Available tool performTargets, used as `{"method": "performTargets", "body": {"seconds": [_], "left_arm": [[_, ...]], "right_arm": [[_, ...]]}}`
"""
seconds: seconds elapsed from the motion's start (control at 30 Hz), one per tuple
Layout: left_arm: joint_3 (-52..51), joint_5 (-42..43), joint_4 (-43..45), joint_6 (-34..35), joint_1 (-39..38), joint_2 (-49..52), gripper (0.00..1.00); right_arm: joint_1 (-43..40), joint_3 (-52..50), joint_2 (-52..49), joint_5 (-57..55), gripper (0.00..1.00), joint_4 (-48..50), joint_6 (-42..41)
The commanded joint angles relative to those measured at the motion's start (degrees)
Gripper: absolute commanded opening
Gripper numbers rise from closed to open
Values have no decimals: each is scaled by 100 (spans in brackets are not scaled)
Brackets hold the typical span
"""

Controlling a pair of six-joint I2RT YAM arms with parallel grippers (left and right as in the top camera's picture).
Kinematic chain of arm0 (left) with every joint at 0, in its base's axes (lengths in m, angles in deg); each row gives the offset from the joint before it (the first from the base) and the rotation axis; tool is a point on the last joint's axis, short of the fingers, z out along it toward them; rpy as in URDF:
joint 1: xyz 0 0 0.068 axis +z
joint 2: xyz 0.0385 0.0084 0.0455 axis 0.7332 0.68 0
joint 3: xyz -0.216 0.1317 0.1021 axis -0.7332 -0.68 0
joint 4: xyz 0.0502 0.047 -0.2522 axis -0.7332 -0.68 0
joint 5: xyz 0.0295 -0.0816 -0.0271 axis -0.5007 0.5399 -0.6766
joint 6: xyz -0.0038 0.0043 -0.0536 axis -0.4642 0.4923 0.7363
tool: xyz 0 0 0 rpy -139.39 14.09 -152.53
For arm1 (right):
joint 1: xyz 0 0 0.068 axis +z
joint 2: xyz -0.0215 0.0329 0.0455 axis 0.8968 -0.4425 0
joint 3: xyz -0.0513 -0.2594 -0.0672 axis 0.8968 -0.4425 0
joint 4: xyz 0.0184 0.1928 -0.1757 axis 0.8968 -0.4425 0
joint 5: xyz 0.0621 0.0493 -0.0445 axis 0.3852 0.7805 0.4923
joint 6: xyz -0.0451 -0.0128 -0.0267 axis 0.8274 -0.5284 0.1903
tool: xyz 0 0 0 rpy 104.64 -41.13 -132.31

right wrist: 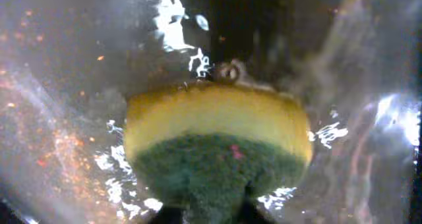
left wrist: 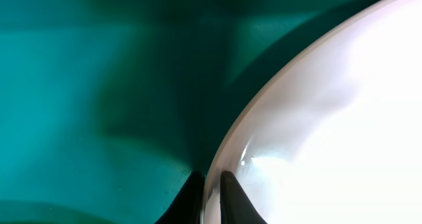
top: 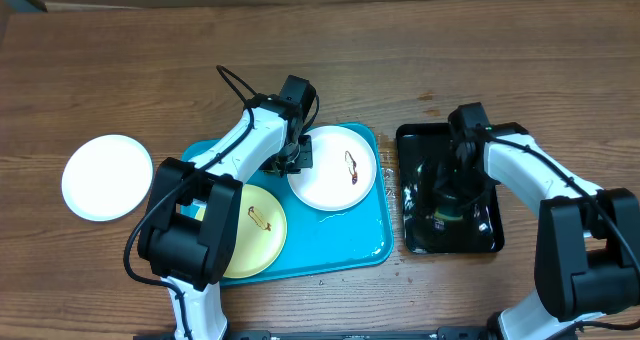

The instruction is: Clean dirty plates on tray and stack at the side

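The turquoise tray (top: 330,242) lies in the middle of the wooden surface (top: 450,60); in its far right corner sits a white plate (top: 332,167) with a brown smear, its edge reaching just past the tray's far rim; in the tray's near left part lies a yellow-green plate (top: 262,230), also smeared and partly hidden by the left arm; a second white plate (top: 107,177) rests on the surface well to the left of the tray. The left tool (top: 296,157) is clenched on the left rim of the white plate in the tray, one finger (left wrist: 191,194) on each side of the rim. Just right of the tray stands a glossy, wet black tray (top: 415,145); inside it the right tool (top: 445,195) is closed, seemingly pinching the green scrub side of a yellow sponge (right wrist: 217,138), though its fingers hardly show.
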Motion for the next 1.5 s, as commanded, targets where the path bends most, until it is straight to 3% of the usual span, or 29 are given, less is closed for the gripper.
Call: {"method": "performTargets", "body": {"seconds": [0.0,0.23,0.57,1.47], "left_arm": [[-90,-122,9,-22,-13,103,9],[-90,-122,-2,-22,-13,103,8],[-90,-127,-15,-22,0,103,6],[-90,-212,-122,151,127,103,4]], "right_arm": [[-2,109,-15,151,4,-46,90],[4,1320,146,146,4,-1473,79],[4,1246,177,-223,4,-1486,46],[44,1449,240,509,4,-1521,586]]}}
